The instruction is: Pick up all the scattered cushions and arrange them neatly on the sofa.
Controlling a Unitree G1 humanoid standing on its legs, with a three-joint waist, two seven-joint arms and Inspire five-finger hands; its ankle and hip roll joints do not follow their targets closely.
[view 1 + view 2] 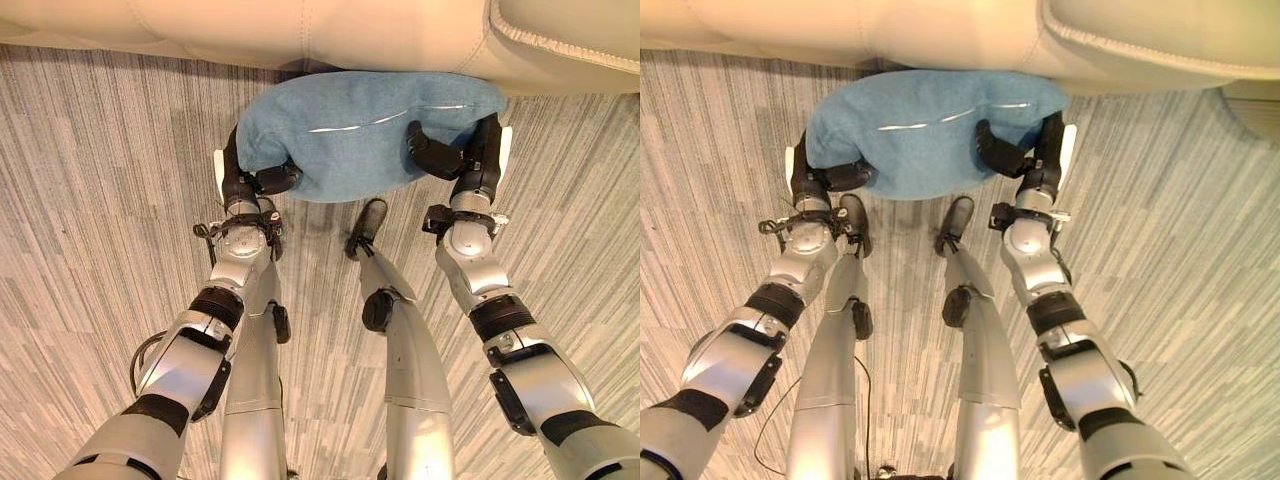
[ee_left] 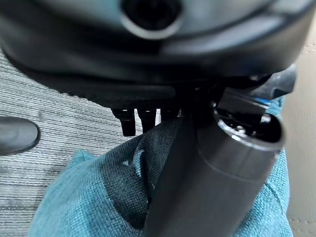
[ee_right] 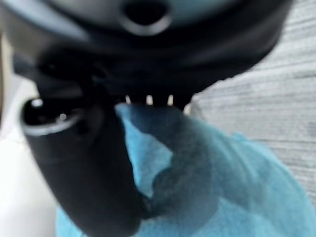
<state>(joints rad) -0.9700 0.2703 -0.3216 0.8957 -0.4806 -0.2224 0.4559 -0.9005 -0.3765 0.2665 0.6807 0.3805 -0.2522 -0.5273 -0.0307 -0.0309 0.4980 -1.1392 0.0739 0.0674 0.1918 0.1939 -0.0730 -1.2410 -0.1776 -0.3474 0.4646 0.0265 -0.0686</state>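
A blue cushion (image 1: pixel 360 130) hangs between both hands, right in front of the beige sofa (image 1: pixel 300 30) and above the carpet. My left hand (image 1: pixel 262 178) pinches the cushion's left edge, its thumb lying on top of the cloth. On the other side, my right hand (image 1: pixel 440 155) clamps the right edge the same way. Seen from the left wrist, the thumb (image 2: pixel 212 168) presses into the blue fabric (image 2: pixel 98 197). The right wrist view shows that thumb (image 3: pixel 84 173) dug into the cushion (image 3: pixel 222 187), with its fingers underneath.
The sofa's front edge spans the top of the view, with a seat cushion (image 1: pixel 570 30) at the upper right. Striped grey carpet (image 1: pixel 90 200) spreads on both sides.
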